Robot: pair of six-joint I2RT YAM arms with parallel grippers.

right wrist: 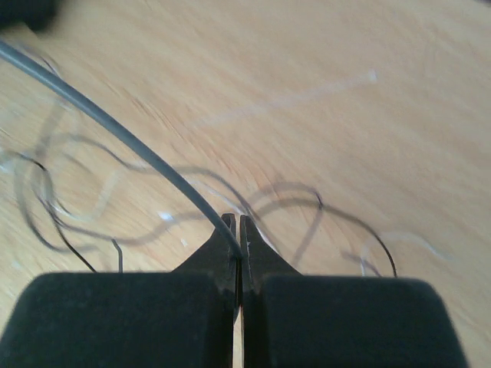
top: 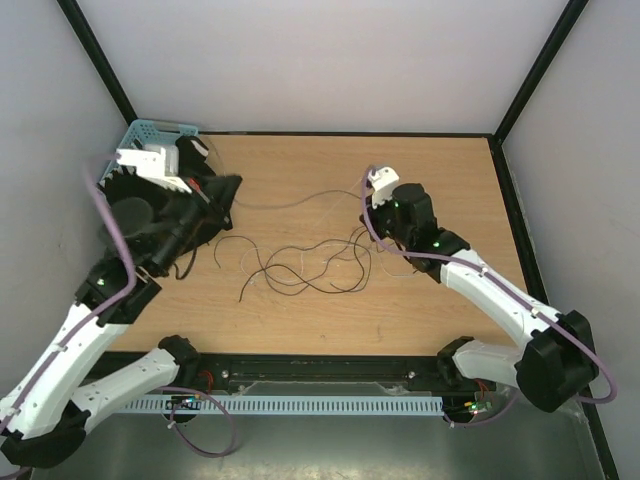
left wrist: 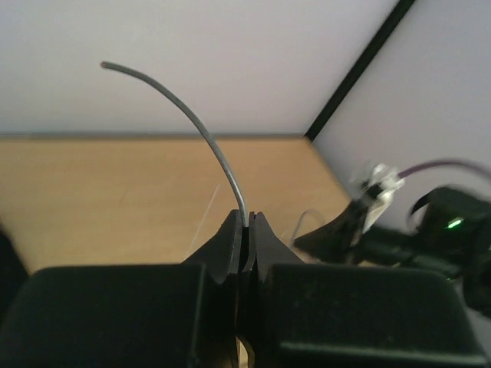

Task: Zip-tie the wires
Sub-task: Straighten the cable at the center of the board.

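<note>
- Plainly, the left pincer (left wrist: 247, 220) is pressed together on 1 end of a thin, smooth grey strand (left wrist: 205, 134), which arcs up and off to the left from its tips.
- The right pincer (right wrist: 235, 224) is also pressed together, pinching a grey strand that runs up and leftward from its tips. From above, a pale line spans the gap between the 2 pincers, so this is probably the same piece, a long wire and not the tie itself.
- The hair-thin, dark brown-black, curly wires (top: 300, 265) lie loose on the light wooden tabletop (top: 430, 300). They sit just beneath and beyond the right pincer's tips and off to the right of the left pincer. Neither pincer holds them.
- Judging by their look, the wires are almost weightless and very limp, with springy curls. They should slide, snag on each other and spread apart rather than keep to a bunch.
- They lie flat, so a pinch at 1 strand risks scraping the wood. The better hold seems to be where several strands cross in the middle of the tangle, or at a raised loop.
- The grey strand keeps its arc, so it seems stiffer and springy. It is smooth and may slip through closed tips if pulled lengthwise.
</note>
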